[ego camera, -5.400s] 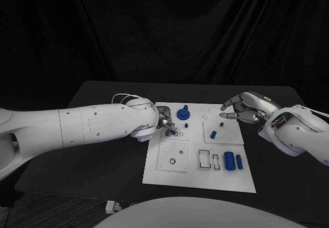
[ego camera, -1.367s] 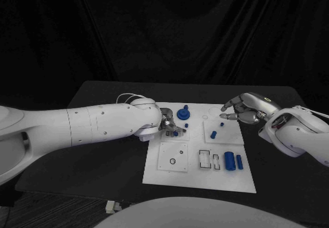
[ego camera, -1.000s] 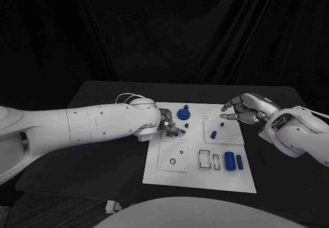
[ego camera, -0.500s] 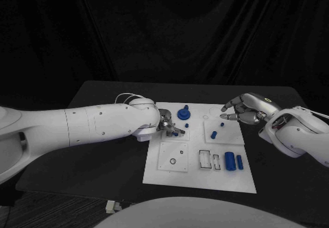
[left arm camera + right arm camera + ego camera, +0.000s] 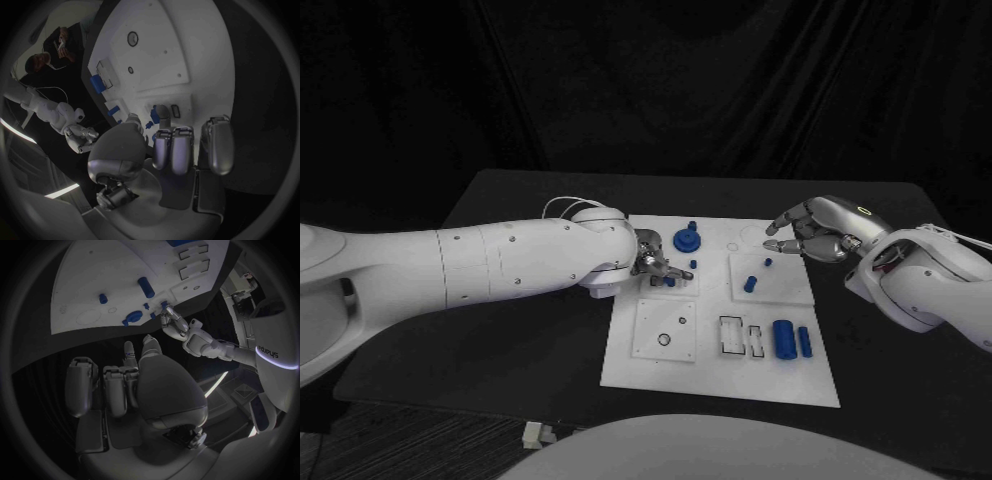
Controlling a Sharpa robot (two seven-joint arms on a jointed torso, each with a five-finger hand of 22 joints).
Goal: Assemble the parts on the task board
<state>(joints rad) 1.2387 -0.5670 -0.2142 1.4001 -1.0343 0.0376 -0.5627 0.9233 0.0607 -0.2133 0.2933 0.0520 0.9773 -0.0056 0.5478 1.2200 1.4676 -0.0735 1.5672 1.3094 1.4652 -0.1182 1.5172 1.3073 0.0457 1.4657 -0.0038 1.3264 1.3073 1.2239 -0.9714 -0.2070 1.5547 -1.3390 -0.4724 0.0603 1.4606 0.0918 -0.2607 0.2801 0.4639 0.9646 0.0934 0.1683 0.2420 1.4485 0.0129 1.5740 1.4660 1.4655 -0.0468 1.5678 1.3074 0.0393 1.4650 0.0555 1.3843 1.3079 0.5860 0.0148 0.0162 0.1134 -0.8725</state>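
Black table [image 5: 531, 210], white task board [image 5: 718, 375]: small blue parts [image 5: 788, 338] judged light, rigid, slippery.
A peg [image 5: 669, 281] near the board's far-left corner stands in its plate beside the left hand [image 5: 651, 263]; right hand [image 5: 812, 236] curled, empty.

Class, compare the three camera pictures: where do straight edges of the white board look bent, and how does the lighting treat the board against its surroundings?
Head view: the task board keeps straight edges and stands bright against the black table and dark backdrop. Left wrist view: the board's edge curves strongly, fisheye distortion, with a dark frame round the circle. Right wrist view: the same bending of the board, dimmer light.
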